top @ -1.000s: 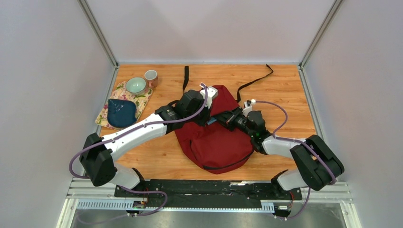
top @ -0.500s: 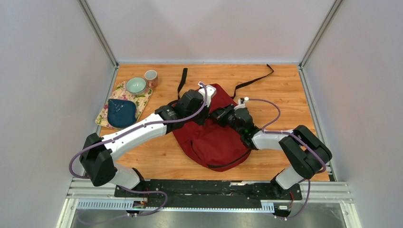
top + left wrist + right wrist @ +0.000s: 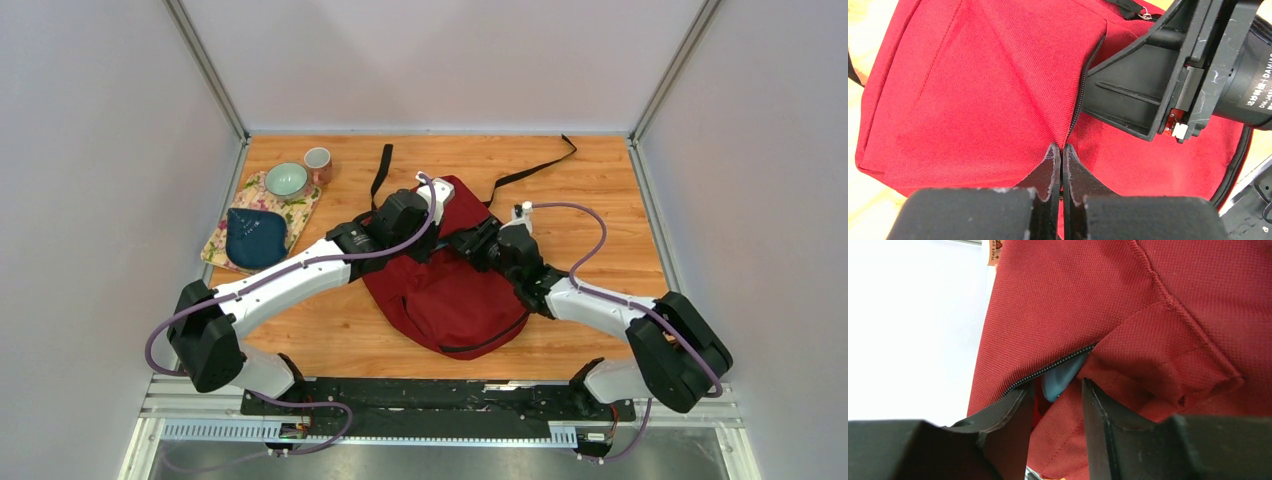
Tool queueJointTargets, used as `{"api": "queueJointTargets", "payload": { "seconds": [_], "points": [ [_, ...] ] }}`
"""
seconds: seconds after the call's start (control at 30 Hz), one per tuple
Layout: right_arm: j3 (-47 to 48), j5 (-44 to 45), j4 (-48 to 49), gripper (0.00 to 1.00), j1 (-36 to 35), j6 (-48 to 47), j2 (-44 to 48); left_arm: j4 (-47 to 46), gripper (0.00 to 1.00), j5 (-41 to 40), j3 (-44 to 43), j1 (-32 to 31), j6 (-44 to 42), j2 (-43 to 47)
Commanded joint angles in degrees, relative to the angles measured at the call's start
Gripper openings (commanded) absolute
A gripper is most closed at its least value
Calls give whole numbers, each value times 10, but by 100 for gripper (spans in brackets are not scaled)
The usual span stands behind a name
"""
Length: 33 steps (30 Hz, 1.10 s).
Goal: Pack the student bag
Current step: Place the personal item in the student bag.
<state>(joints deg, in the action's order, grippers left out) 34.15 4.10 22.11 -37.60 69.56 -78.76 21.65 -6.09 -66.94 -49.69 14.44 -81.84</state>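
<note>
The student bag (image 3: 450, 305) lies mid-counter (image 3: 600, 180), its upper half covered from above by both arms. The left gripper (image 3: 1060, 152) has its jaws closed on a pinch of the bag's red cloth at the end of the zipper (image 3: 1079, 90); how much cloth is caught cannot be made out. The right gripper (image 3: 1057, 385) is at the bag's zipper slit, jaws apart with nothing between them. Just inside the slit a teal-blue item (image 3: 1063, 372) shows, mostly hidden by the bag's cloth. Far left of the bag, a dark blue pouch (image 3: 255, 238) rests on a flowered mat (image 3: 300, 212), beside a bowl (image 3: 286, 180) and a cup (image 3: 318, 163).
</note>
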Motion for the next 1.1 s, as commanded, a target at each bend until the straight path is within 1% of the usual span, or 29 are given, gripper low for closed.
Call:
{"api": "queueJointTargets", "payload": {
  "seconds": [0.0,0.03,0.07,0.1,0.23,0.37,0.47,0.63,0.67,0.8,0.83,0.93,1.03,1.07],
  "points": [
    [-5,12,-24,41,4,-28,21,-7,0,-3,-4,-2,11,29],
    [-1,7,-28,39,4,-28,15,-6,0,-2,-4,-2,11,29],
    [9,3,-31,33,3,-27,11,-6,0,-2,-4,-2,11,31],
    [12,-5,-29,30,3,-27,5,-6,0,-2,-4,-2,13,33],
    [24,-15,-4,22,6,-23,-24,-11,0,1,4,-3,14,40],
    [38,-21,30,9,6,-28,-39,-10,0,5,11,-2,15,40],
    [67,-26,33,6,6,-29,-61,-10,0,8,11,-3,16,35],
    [101,-32,54,4,7,-26,-104,-11,0,11,11,-2,18,31],
    [104,-50,55,4,6,-24,-111,-11,0,10,11,-2,18,31],
    [98,-42,55,4,6,-35,-97,-11,0,7,12,-3,18,28],
    [95,-42,47,4,6,-42,-91,-11,0,6,11,-3,18,27],
    [82,-4,2,4,3,-66,-53,-10,0,6,9,-2,18,26],
    [65,30,-49,1,3,-81,-15,-12,0,2,11,-2,19,26],
    [65,44,-86,0,3,-85,-4,-12,0,1,10,-2,20,25]
  ]
}}
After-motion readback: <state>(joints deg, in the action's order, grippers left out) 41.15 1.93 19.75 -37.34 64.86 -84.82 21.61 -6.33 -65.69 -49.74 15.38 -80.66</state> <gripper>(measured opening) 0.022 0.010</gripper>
